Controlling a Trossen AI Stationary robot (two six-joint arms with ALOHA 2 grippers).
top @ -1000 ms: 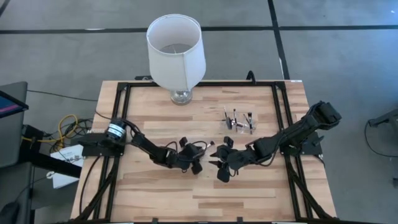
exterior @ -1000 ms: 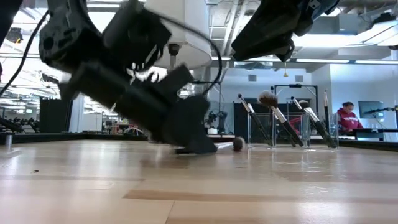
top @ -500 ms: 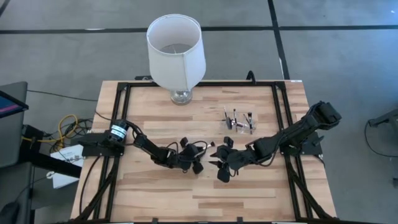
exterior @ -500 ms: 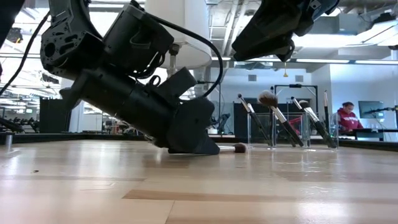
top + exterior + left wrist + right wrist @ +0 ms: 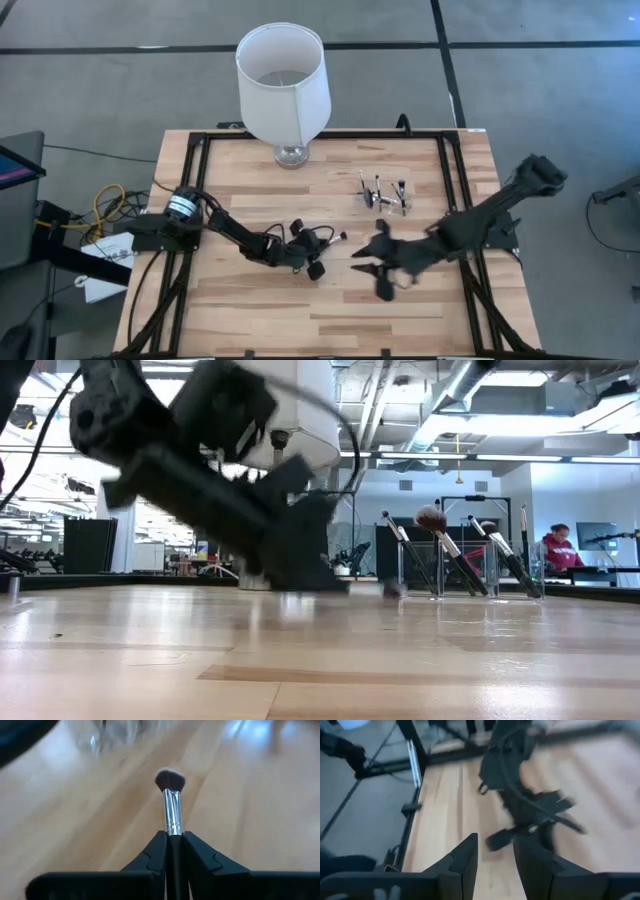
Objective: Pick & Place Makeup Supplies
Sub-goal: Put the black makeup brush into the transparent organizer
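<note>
A makeup brush (image 5: 173,810) with a dark handle, silver ferrule and small dark fluffy head sticks out in front of my left gripper (image 5: 318,246), which is shut on it near the table's middle. Its head (image 5: 342,237) points toward the table's right side. In the low view my left gripper (image 5: 300,560) is blurred and stands low over the wood. My right gripper (image 5: 368,272) stands open to the right of it and touches nothing. Several other makeup brushes stand leaning in a small clear holder (image 5: 383,195), which also shows in the low view (image 5: 465,565). My left gripper pinches the brush's dark handle (image 5: 174,842) between its two fingers, just behind the silver ferrule. The fingers lie along the brush, coming slantwise down from the table's left. Ferrule and head jut past the fingertips; whether the head touches the wood I cannot tell.
A large white lampshade on a glass base (image 5: 283,80) stands at the table's far edge, left of the middle. A black frame (image 5: 448,170) runs round the tabletop. Bare wood lies along the near edge (image 5: 320,320). A person in red (image 5: 558,550) sits far behind the table.
My left gripper has shut on the brush that lay on the wood and has taken hold of its handle. My right gripper has drawn back toward the table's right and near edges and has left the low view.
</note>
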